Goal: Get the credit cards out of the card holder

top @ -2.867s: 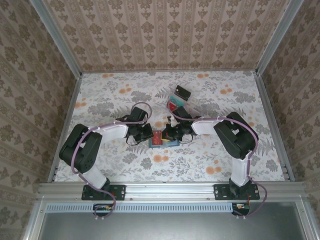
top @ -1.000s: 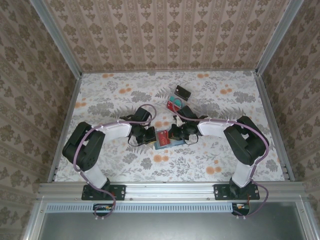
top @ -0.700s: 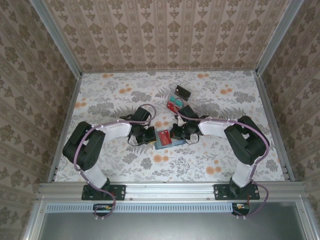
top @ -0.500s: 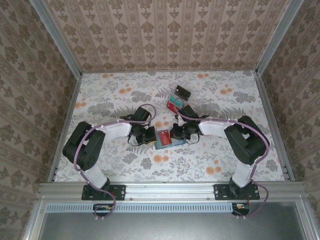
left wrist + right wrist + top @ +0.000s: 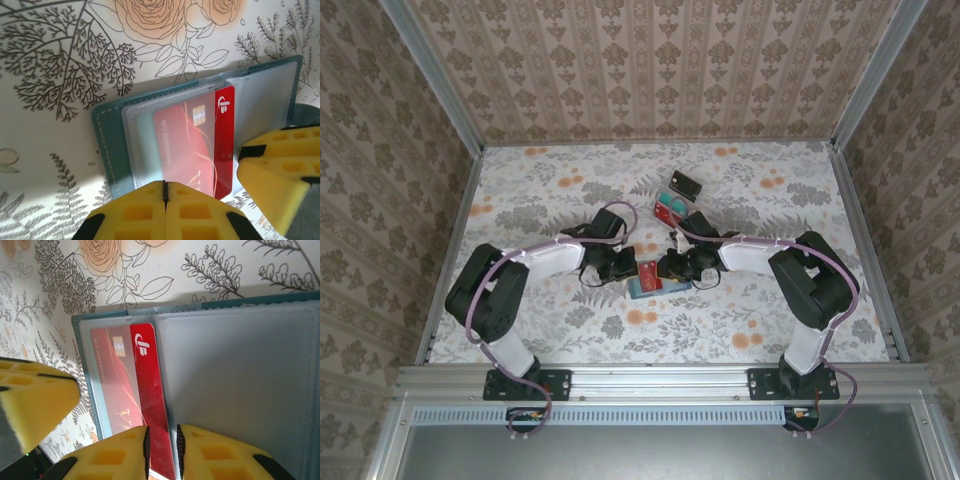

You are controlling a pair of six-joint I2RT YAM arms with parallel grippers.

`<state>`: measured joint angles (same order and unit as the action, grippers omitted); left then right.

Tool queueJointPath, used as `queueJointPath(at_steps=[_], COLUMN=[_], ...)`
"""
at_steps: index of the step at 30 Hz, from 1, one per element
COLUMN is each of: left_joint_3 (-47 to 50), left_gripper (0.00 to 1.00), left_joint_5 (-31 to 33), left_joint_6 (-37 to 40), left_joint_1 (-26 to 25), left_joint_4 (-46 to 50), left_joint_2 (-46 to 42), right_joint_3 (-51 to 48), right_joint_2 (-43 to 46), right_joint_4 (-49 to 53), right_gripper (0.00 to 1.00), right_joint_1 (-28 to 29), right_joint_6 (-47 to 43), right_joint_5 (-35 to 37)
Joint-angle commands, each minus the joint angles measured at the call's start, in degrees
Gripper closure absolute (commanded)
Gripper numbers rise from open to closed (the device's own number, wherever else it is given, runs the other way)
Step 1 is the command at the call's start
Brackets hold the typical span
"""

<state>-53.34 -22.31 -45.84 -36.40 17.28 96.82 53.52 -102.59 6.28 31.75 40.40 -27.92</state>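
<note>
Since the earliest picture, the teal two-panel card holder [image 5: 235, 370] with pale blue-grey lining has been shifting slightly to the right on the floral-patterned desk [image 5: 570, 190]. The left arm's yellow fingers [image 5: 135, 210] have been moving right with it, up against its left end.

The holder is lying open and flat near the middle of the desk, between the two arms. Its long axis is running left to right, with the left end a touch nearer.

A thin red plastic credit card [image 5: 190, 145] with a chip is sitting in the clear sleeve of the left panel. Its long axis is lying across the holder's. A brighter strip of the card is sticking out of the sleeve sideways, toward the centre fold, while the rest is showing dimly through the plastic. The right panel is showing only its grey lining.

The right arm's yellow fingers [image 5: 215, 450] are opening around the exposed strip at the end opposite the chip, with the card edge filling the narrow gap between them. The left arm's fingers are pressing fully together over the edge of the left panel. I cannot tell whether they are pinching anything.

Farther back and slightly right, a small box [image 5: 669, 208] showing red and teal is resting on the desk, its contents too small to make out. A small dark rectangular item [image 5: 686, 184] is lying just beyond it.
</note>
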Motion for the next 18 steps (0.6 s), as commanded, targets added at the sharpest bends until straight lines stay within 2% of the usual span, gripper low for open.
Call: queueJointPath(at_steps=[1, 9, 18], left_joint_3=[-0.06, 1.26, 2.7], left_gripper=[1.0, 1.0, 1.0], left_joint_5=[-0.99, 0.59, 0.6], left_joint_6=[-0.17, -0.54, -1.17], left_joint_1=[-0.07, -0.07, -0.07], left_joint_4=[-0.84, 1.47, 2.15], left_joint_2=[2.48, 4.07, 5.43], right_joint_3=[-0.13, 0.87, 0.12], right_joint_2=[-0.8, -2.7, -3.34], right_joint_4=[0.19, 1.59, -4.71], right_gripper=[0.73, 0.72, 0.74], right_joint_1=[-0.27, -0.26, -0.11], right_joint_6=[-1.02, -1.72, -0.71], right_joint_5=[-2.23, -1.3, -7.23])
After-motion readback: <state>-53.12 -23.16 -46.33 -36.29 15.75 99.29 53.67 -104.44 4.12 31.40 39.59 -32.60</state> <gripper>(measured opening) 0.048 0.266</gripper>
